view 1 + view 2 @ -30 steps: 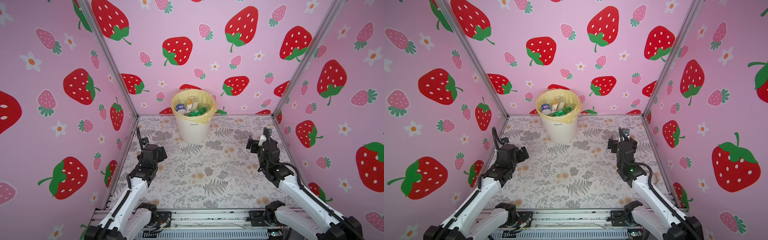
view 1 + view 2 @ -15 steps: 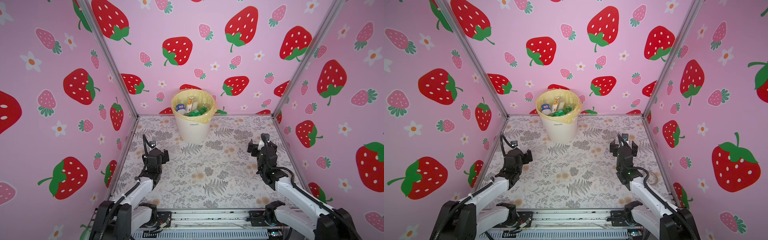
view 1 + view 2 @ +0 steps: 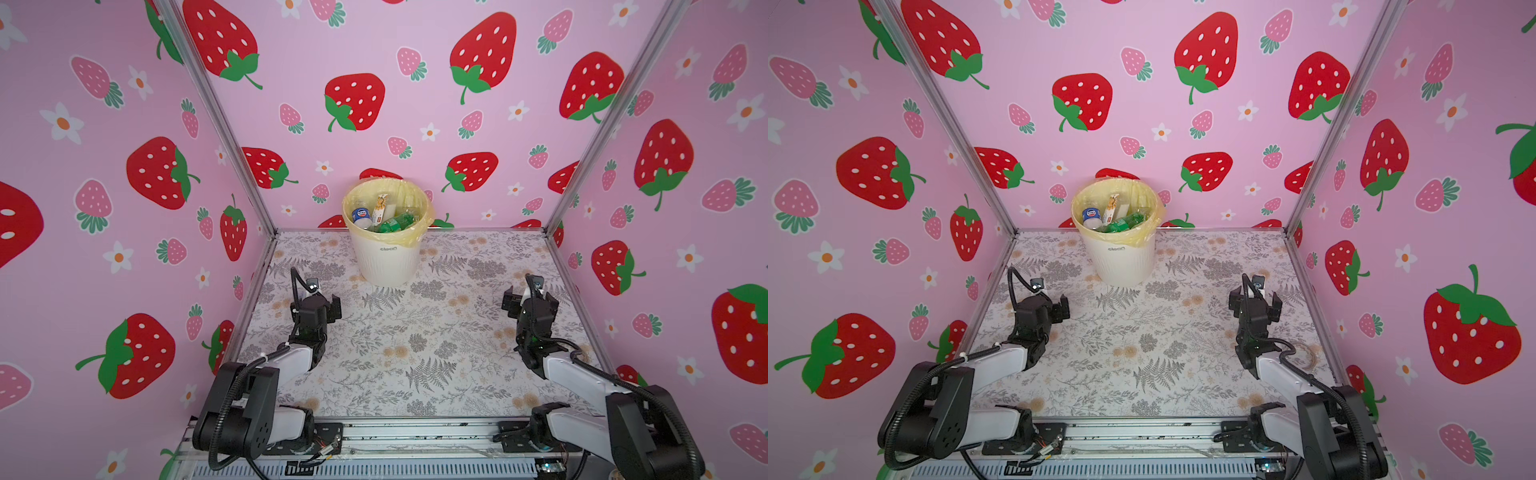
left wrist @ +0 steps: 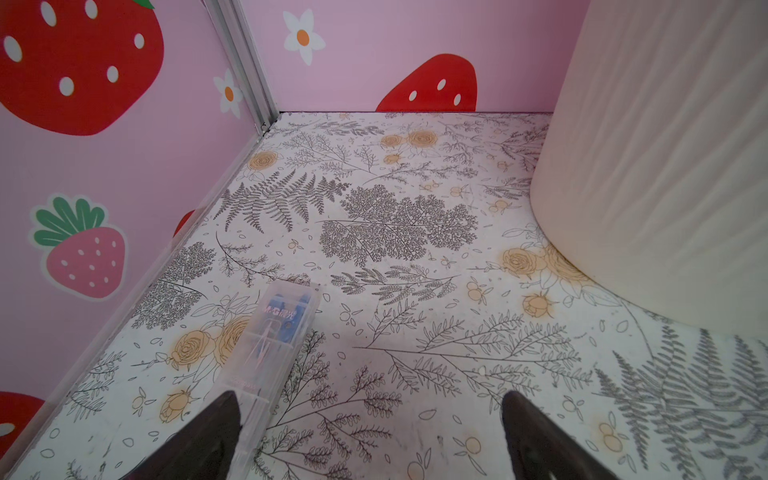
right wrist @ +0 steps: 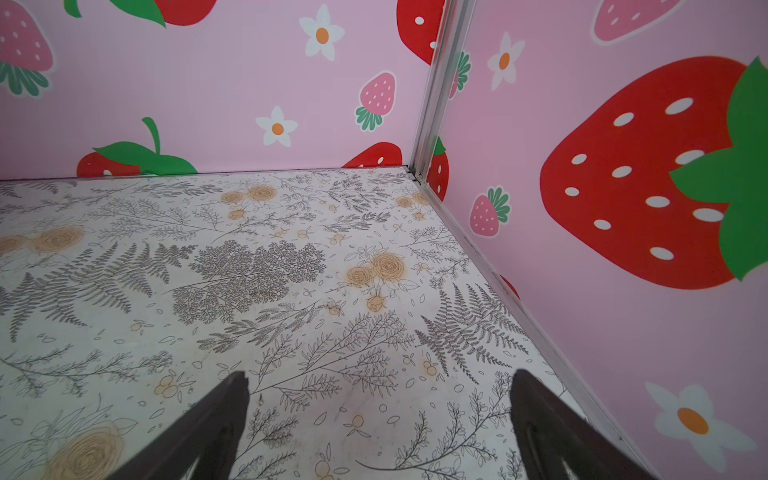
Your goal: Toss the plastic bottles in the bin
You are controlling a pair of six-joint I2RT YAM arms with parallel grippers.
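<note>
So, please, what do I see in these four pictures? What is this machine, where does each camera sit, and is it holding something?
It is a robot: a left arm and a right arm at a table. Two pictures come from one camera head above, looking down at everything. The other two come from small cameras on the wrists, looking past the fingers. Each arm ends in a two-finger claw. The left gripper and the right gripper are both open and hold nothing. At the back stands a bin with bottles already inside. No bottle shows on the table. A clear case lies there, beside one finger of the left gripper.
</note>
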